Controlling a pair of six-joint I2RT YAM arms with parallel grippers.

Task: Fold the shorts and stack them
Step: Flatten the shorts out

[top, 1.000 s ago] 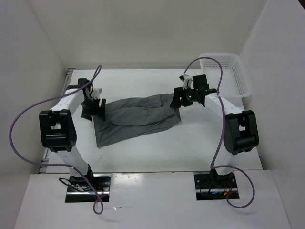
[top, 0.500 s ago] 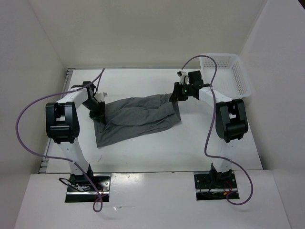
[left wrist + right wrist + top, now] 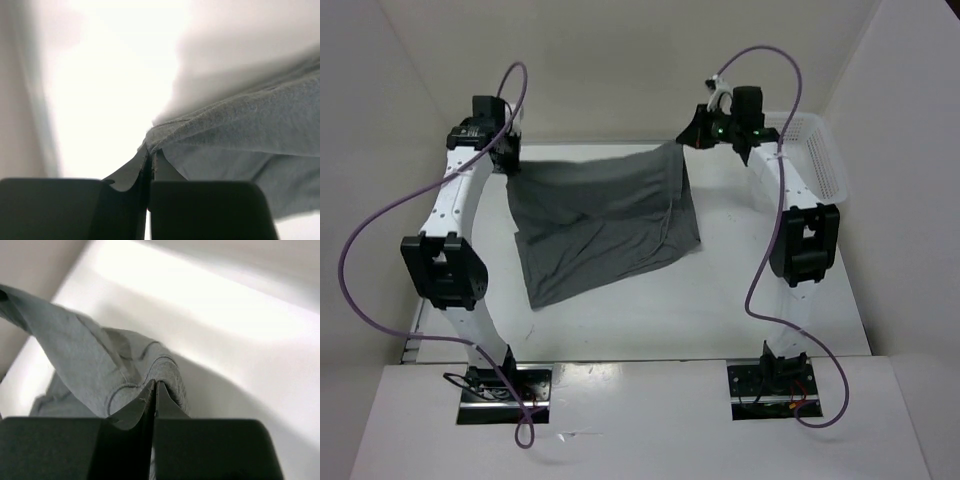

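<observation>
The grey shorts (image 3: 605, 220) hang stretched between both arms, their far edge lifted off the table and the near part still draped on it. My left gripper (image 3: 508, 160) is shut on the far left corner of the shorts (image 3: 240, 125). In the left wrist view its fingers (image 3: 125, 175) pinch the fabric edge. My right gripper (image 3: 686, 138) is shut on the far right corner. The right wrist view shows the fingers (image 3: 130, 410) pressed together on a fold of the shorts (image 3: 95, 360).
A white mesh basket (image 3: 815, 160) stands at the far right of the white table (image 3: 740, 290). White walls close in the back and both sides. Purple cables loop from each arm.
Both grippers closed on the far corners of the shorts and rose toward the back, lifting and spreading the fabric, which lay flat a second ago.
</observation>
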